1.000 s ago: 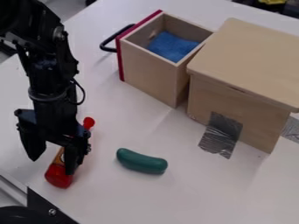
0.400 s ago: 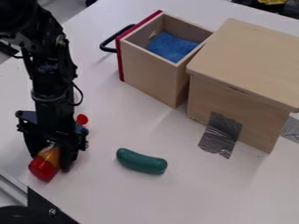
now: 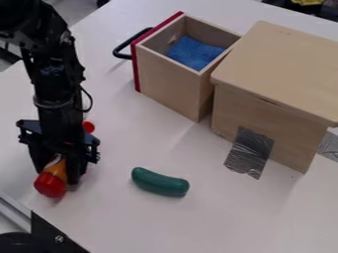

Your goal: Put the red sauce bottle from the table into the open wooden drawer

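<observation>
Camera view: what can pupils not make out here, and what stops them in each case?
All in the camera view:
Middle of the red and orange toy: hidden by the gripper.
Inside of the wooden box: hidden by its top and walls.
Drawer floor under the blue cloth: covered by it.
Yellow thing: cut off by the top edge.

Likely a robotics lab: an articulated black arm (image 3: 53,74) over a white tabletop (image 3: 165,227).

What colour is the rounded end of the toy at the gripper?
Red. The rounded end shows best in the camera view, just below the gripper.
</observation>
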You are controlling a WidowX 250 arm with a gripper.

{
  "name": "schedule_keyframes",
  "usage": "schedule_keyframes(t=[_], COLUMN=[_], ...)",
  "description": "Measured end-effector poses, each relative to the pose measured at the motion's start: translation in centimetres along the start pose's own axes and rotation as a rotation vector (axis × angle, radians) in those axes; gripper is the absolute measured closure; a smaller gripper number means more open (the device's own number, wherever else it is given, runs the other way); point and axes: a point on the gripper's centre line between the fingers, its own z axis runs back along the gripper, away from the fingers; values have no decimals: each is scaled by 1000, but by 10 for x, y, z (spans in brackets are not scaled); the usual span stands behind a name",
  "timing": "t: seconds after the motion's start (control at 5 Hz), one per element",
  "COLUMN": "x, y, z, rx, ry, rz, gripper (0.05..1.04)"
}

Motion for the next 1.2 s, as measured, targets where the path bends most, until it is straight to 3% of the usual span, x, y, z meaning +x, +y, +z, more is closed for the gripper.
schedule_keyframes(t=[0.4, 0.6, 0.8, 1.2], x=[33, 52, 74, 93], y=[-8, -13, -28, -56], z=[55, 74, 80, 108], rx=[-5, -41, -61, -125], ry=[-123, -147, -120, -134], rz=[-122, -131, -165, -174], gripper=[452, 452, 452, 452])
